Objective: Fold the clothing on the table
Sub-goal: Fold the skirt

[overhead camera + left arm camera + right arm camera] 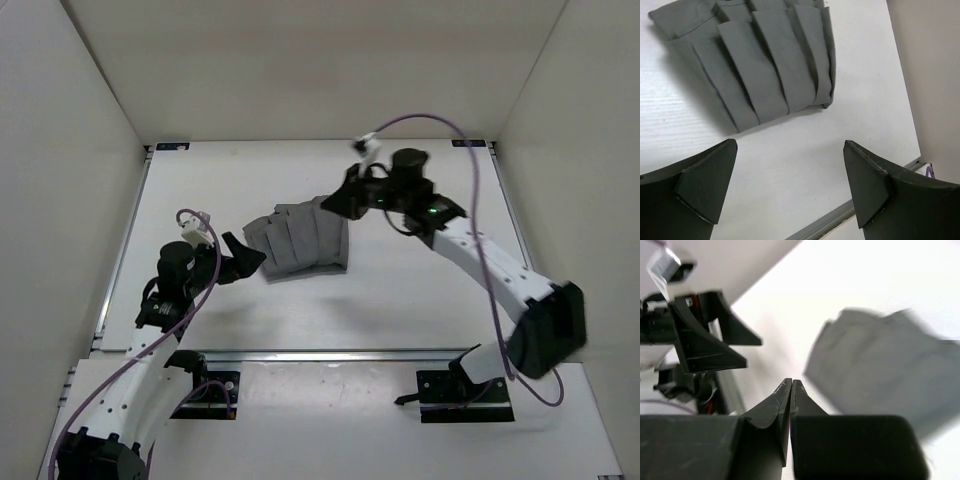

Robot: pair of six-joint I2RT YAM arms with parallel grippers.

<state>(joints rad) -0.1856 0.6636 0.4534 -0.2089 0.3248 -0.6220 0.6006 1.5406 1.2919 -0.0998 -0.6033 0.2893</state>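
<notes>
The clothing (300, 240) lies in a folded grey bundle with pleat-like creases near the middle of the white table (400, 290). My left gripper (245, 258) stands open just off the bundle's near left corner, holding nothing. In the left wrist view the clothing (765, 65) lies ahead of my wide-apart left gripper (790, 145), over bare table (790, 170). My right gripper (335, 200) hovers at the bundle's far right edge. In the right wrist view it (791, 381) is shut with nothing between its fingers, and the clothing (880, 370) is blurred beneath.
White walls enclose the table on three sides. Thin metal rails (330, 352) run along its edges; one rail (835, 220) shows close under my left gripper. Both arms' base plates (465, 395) sit at the near edge. Cables loop above each arm.
</notes>
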